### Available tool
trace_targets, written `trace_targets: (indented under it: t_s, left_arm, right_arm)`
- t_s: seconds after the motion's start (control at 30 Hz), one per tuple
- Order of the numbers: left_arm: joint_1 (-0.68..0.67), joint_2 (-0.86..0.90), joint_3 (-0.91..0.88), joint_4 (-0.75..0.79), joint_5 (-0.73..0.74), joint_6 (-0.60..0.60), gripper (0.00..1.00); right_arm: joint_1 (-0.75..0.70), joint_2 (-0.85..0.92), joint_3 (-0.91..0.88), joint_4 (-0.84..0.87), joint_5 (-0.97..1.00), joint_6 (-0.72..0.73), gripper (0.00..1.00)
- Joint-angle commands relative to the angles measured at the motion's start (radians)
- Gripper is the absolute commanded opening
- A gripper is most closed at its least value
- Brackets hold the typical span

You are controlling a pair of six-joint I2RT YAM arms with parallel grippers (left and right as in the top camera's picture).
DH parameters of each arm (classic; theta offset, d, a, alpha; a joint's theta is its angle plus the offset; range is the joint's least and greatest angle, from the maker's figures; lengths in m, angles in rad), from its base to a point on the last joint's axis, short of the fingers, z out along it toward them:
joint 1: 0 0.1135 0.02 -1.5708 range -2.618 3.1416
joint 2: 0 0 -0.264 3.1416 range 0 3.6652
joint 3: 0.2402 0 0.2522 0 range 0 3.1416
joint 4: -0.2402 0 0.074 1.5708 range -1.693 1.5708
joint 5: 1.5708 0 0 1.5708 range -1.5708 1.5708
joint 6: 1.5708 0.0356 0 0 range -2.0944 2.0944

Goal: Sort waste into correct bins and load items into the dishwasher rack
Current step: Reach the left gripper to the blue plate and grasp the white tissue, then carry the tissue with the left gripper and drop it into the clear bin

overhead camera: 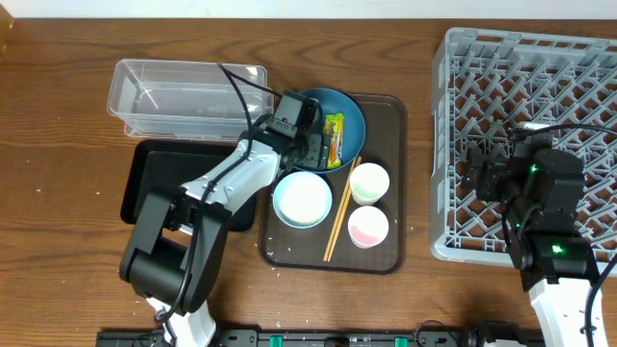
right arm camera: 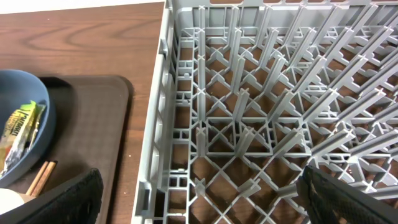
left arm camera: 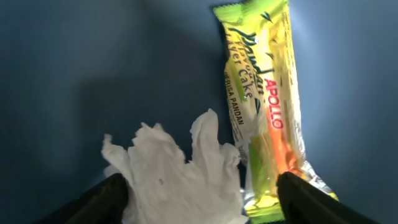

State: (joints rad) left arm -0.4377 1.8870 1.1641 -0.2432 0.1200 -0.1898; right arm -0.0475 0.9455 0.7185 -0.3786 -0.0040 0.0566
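Left arm angled up from the near counter edge across the shallow black rectangular tray, wrist dipped into the big dark-blue round bowl; left jaws released and spread wide, grasping nothing. Inside that bowl, framed between the two dark fingertips: a crumpled white tissue touching a yellow-green foil snack wrapper (red "APOLLO" lettering along it), laid flat. Right arm poised over the large square grey plastic lattice rack, right jaws likewise released. Sharing the brown serving tray with the big bowl: a small light-blue bowl, two small white cups, the nearer one pink inside, and a pair of wooden chopsticks between bowl and cups. Clear rectangular plastic tub just beyond the black tray.
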Motion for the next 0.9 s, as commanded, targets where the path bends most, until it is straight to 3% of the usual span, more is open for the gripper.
trace_targets:
  t_s: [0.0, 0.1, 0.17, 0.37, 0.67, 0.87]
  left_arm:
    - [0.0, 0.021, 0.014, -0.002, -0.028, 0.013, 0.7]
    - [0.0, 0.02, 0.014, 0.004, -0.028, 0.013, 0.45]
    - [0.0, 0.018, 0.014, 0.009, -0.028, 0.013, 0.33]
    - [0.004, -0.054, 0.031, 0.009, -0.033, 0.013, 0.07]
    - [0.08, -0.296, 0.047, 0.0, -0.19, 0.013, 0.06]
    - [0.193, -0.312, 0.046, 0.031, -0.271, 0.013, 0.06]
  right_arm:
    - [0.015, -0.001, 0.022, -0.003, -0.004, -0.005, 0.99]
    - [0.015, -0.001, 0.022, -0.003, -0.004, -0.005, 0.99]
    - [0.015, -0.001, 0.022, -0.003, -0.004, -0.005, 0.99]
    - [0.015, -0.001, 0.022, -0.005, -0.004, -0.005, 0.99]
    - [0.015, -0.001, 0.022, -0.004, -0.004, -0.005, 0.99]
    - [0.015, -0.001, 0.022, -0.003, -0.004, -0.005, 0.99]
